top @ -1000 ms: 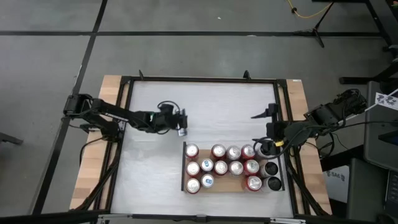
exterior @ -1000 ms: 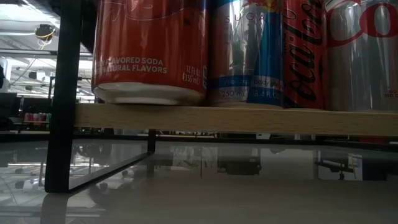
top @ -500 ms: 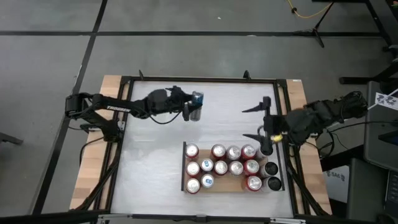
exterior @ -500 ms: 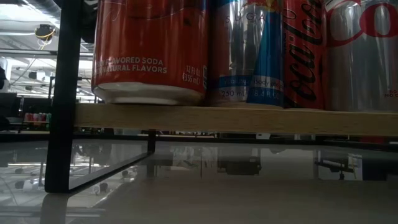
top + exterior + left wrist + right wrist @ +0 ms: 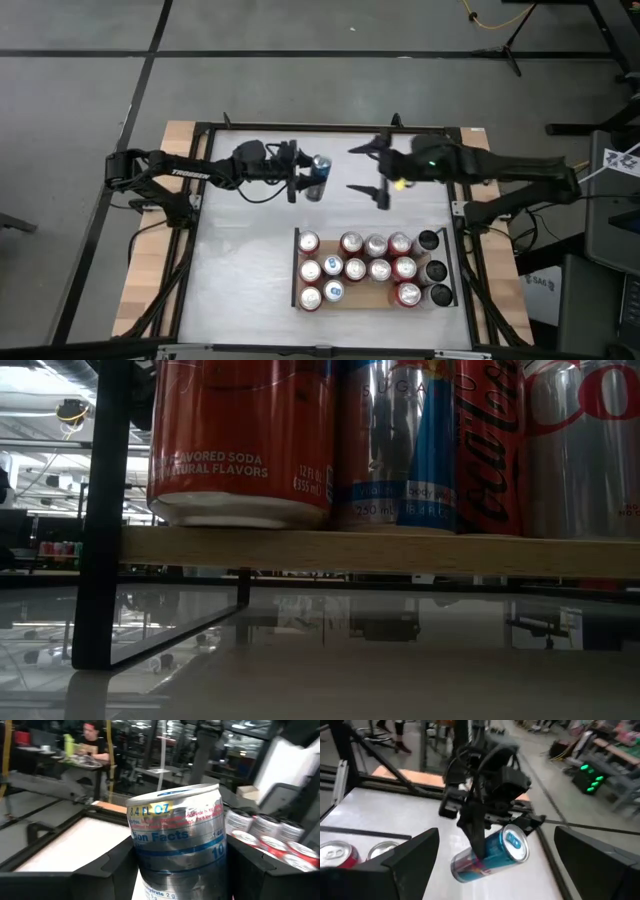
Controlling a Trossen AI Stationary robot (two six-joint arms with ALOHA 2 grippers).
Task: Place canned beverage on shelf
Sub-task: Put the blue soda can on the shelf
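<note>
Blue and silver, the can (image 5: 319, 177) sits tight between the two fingers of our left hand (image 5: 306, 180), held up over the back part of the white desk (image 5: 240, 260). In the right wrist view we see the can (image 5: 490, 852) tipped over, its long side leaning and its top pointing toward our right hand (image 5: 374, 172). That hand is wide open and holds nothing. It hangs just beside the can, closer to it than anything else, so we think the can may pass from left to right.

We see the shelf (image 5: 365, 297) near the front of the desk, away from both hands. Many cans (image 5: 353, 268) fill it. Three black cans (image 5: 436, 283) stand at its right end. The free spots look few, so we must come down carefully and not knock the others
</note>
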